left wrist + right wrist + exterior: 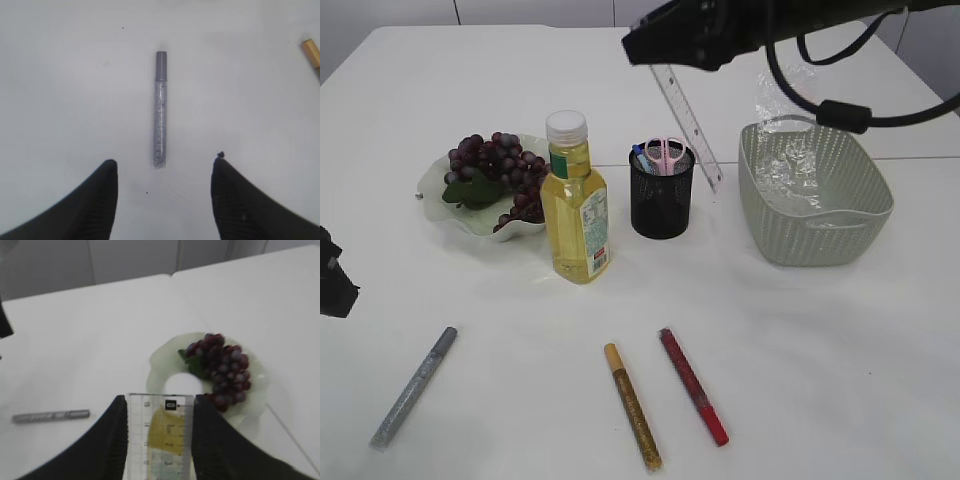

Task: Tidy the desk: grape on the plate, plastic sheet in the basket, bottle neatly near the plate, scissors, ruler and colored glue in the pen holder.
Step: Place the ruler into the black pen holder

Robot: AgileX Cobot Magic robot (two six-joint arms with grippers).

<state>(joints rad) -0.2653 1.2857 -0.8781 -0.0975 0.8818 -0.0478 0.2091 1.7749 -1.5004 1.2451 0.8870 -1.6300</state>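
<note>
The ruler (688, 125), pinched in my right gripper (159, 440), hangs in the air beside the pen holder (661, 193) while my left gripper (164, 192), fingers spread, lines up over the silver glue pen (160, 110).

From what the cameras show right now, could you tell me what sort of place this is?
Probably a lab tabletop staged as a desk: a plain white table against bare pale walls, with stationery such as a mesh pen holder and glue pens beside a plate of grapes.

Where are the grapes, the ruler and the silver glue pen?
grapes (495, 165), exterior view, middle of the bunch
ruler (687, 125), exterior view, middle of the clear strip
silver glue pen (160, 117), left wrist view, middle of the glittery barrel
</note>
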